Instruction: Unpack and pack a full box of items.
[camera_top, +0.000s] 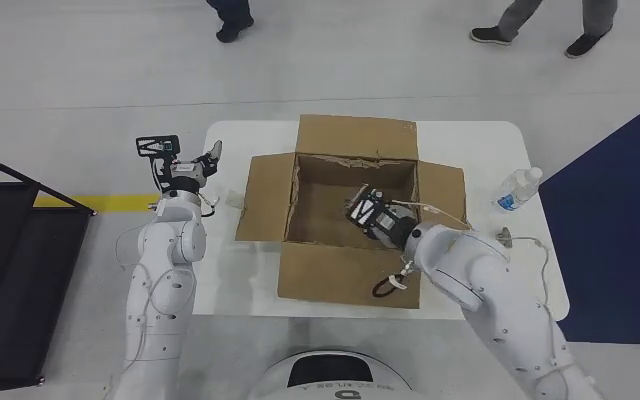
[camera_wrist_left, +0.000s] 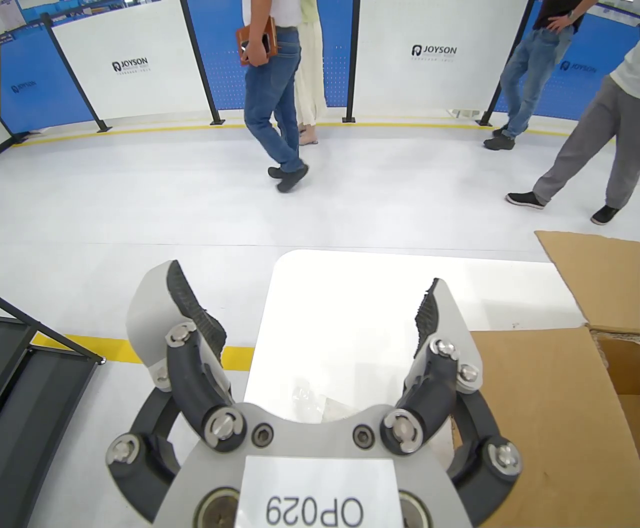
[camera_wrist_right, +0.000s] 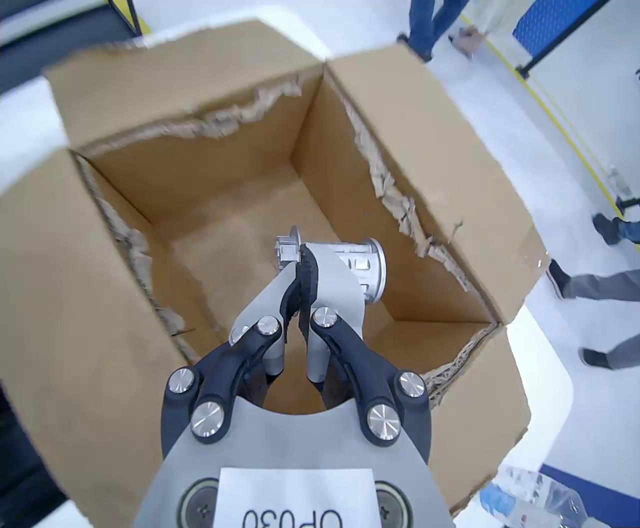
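An open cardboard box (camera_top: 310, 258) with torn flap edges stands mid-table; its brown floor (camera_wrist_right: 235, 220) is bare. My right gripper (camera_wrist_right: 301, 264) hangs over the box interior, shut on a silver metal cylindrical part (camera_wrist_right: 367, 270) held above the floor. In the top view that gripper (camera_top: 366, 211) sits inside the box opening toward its right side. My left gripper (camera_wrist_left: 305, 295) is open and holds nothing, raised over the table's left edge beside the box's left flap (camera_wrist_left: 545, 400); in the top view the left gripper (camera_top: 196, 160) is at the table's far-left corner.
A clear plastic bottle (camera_top: 517, 189) stands on the right of the white table (camera_top: 500, 140). A small clear bag (camera_wrist_left: 315, 402) lies on the table under the left gripper. A black rack (camera_top: 25, 270) stands left of the table. People walk on the floor beyond.
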